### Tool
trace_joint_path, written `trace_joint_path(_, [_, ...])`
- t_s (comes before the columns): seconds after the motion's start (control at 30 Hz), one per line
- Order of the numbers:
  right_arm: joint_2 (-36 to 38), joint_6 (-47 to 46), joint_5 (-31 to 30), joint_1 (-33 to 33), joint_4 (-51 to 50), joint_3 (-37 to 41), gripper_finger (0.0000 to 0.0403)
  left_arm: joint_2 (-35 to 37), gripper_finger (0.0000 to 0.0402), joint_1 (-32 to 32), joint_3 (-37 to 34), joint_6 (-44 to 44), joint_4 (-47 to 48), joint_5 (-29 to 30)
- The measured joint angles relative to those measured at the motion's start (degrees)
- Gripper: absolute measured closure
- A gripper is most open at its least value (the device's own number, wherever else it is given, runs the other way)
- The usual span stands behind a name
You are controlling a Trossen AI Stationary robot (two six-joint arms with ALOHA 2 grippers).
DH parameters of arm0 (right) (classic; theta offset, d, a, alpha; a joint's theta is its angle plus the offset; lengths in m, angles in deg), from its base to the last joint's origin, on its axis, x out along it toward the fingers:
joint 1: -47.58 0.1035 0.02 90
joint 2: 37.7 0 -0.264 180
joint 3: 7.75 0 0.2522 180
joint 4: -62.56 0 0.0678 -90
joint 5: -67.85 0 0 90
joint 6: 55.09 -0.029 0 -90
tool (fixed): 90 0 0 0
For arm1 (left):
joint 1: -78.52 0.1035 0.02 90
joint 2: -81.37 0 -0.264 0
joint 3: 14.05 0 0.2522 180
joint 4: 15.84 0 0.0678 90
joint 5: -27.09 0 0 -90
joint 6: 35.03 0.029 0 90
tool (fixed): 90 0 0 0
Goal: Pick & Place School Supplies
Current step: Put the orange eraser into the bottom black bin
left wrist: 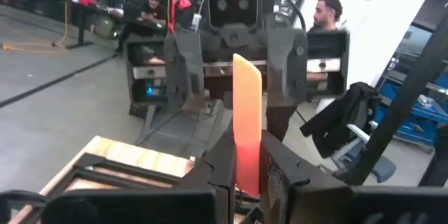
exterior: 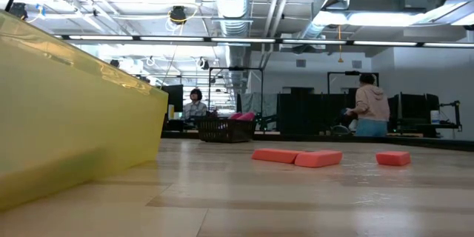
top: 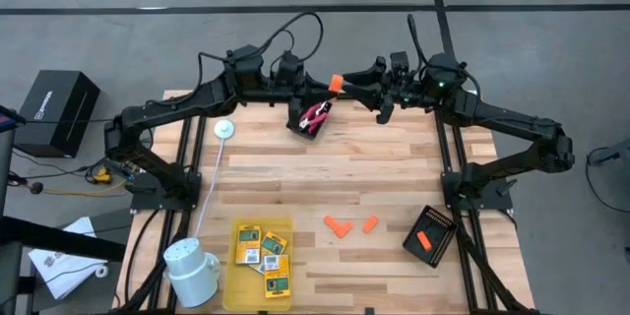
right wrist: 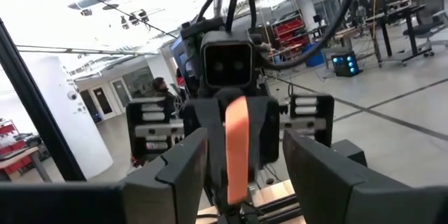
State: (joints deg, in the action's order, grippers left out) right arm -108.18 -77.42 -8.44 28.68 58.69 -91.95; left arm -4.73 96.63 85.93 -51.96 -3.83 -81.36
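Note:
My left gripper (top: 328, 87) is shut on a stubby orange piece (top: 336, 83) above the table's far middle. My right gripper (top: 358, 79) faces it, open; its fingers (right wrist: 183, 161) stand on either side of the piece (right wrist: 236, 147) without touching it. A small black basket (top: 311, 118) below holds the pink-handled tool. Two or three orange pieces (top: 339, 226) lie flat on the table, and another lies in a black basket (top: 430, 236). Yellow-and-green packets (top: 262, 249) lie in a yellow tray (top: 233, 285). My left gripper pinches the orange piece by its lower end (left wrist: 247, 171) between its two fingers. The fingers come level from the table's left and lie across the piece. The piece sticks up above the fingertips, lifted clear of the table.
A white mug (top: 192, 271) stands at the near left beside the tray, and a white disc (top: 225, 130) lies at the far left. In the low view the tray wall (exterior: 74, 133) fills the left. People stand in the room beyond.

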Motion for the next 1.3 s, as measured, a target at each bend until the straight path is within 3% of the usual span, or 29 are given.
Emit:
trace_joint_path(0.93, [-0.11, -1.7, -0.02, 2.01, 0.61, 0.0, 0.0227, -3.29, 0.0377, -0.46, -0.08, -3.02, -7.44, -1.99])
trace_joint_path(1.3, [-0.13, -1.66, -0.06, 2.02, 0.63, 0.0, 0.0249, -3.22, 0.0377, -1.04, -0.08, -3.48, -8.02, -2.01])
